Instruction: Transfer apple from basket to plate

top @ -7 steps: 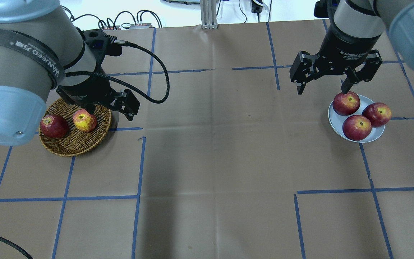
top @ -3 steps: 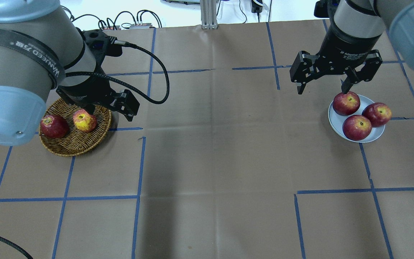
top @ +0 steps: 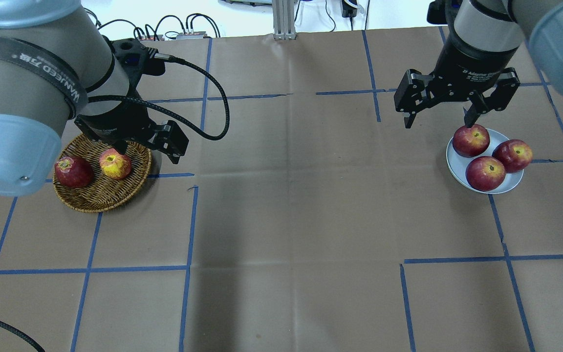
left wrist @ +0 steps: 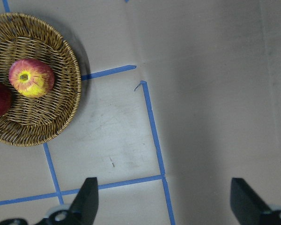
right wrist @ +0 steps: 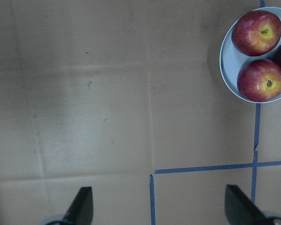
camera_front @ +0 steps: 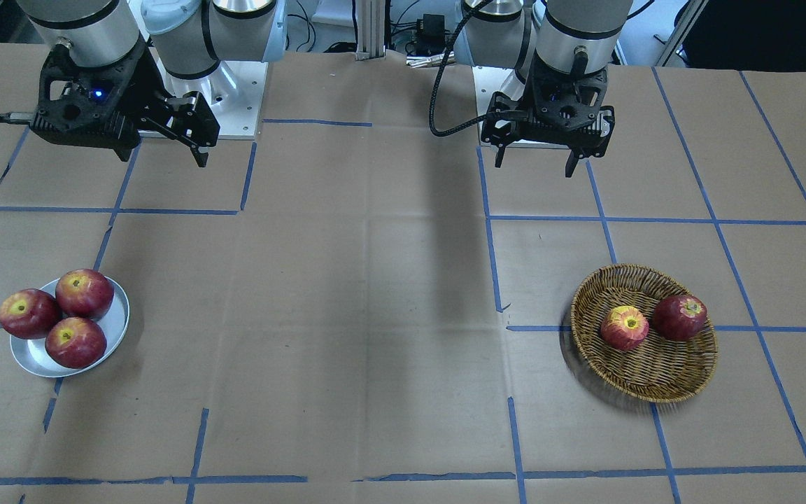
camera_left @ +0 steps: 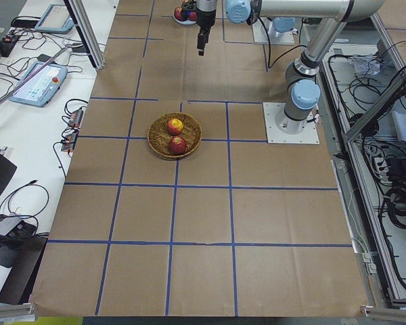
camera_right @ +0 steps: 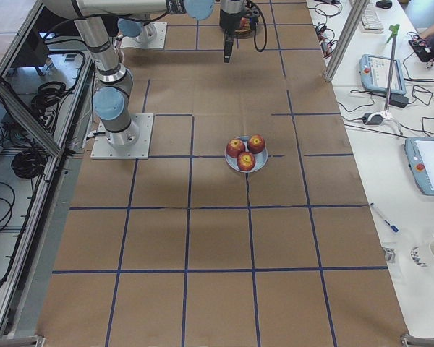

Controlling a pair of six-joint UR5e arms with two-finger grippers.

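Reach step: left end effector [top: 148,152] spread, empty, near basket [camera_front: 655,395]; next centre over apple [camera_front: 625,327], descend; right end effector [top: 438,122] spread too

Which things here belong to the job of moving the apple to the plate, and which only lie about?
Belong to the job: pinkish-red apple with a yellow top; round woven wicker basket; round pale blue plate.
Only lying about: dark red apple in the basket; three red apples on the plate.
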